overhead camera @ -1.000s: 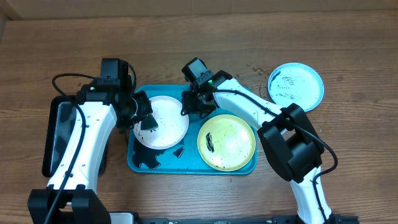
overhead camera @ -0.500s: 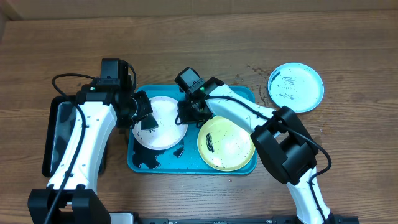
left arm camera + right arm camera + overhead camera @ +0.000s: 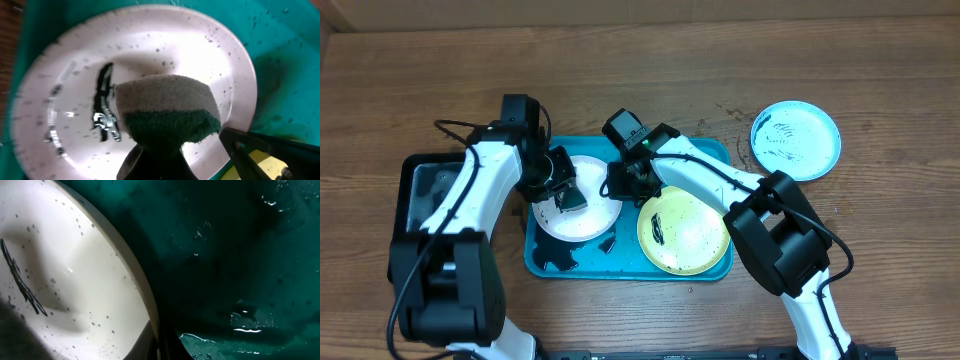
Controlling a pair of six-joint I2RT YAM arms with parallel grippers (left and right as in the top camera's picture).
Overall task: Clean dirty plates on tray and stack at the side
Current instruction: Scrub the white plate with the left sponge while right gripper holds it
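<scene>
The white plate (image 3: 588, 205) lies at the left of the turquoise tray (image 3: 705, 152), with black smears and specks on it. My left gripper (image 3: 563, 193) is shut on a green-and-grey sponge (image 3: 167, 110) that is held just above the white plate (image 3: 150, 55). My right gripper (image 3: 623, 182) is shut on the white plate's right rim (image 3: 145, 300), with the wet tray floor (image 3: 240, 255) beside it. The yellow-green plate (image 3: 684, 230) lies at the right of the tray, smeared black. The light blue plate (image 3: 796, 140) lies on the table at the far right, with dark marks.
A smaller black tray (image 3: 412, 215) sits on the table left of the turquoise tray, under the left arm. Black smears (image 3: 556, 256) and a small dark scrap (image 3: 607, 243) lie on the turquoise tray's front left floor. The table is wood.
My right gripper moved left onto the white plate's rim and stayed there. My left arm swung in and carried the sponge a little right over the white plate.
</scene>
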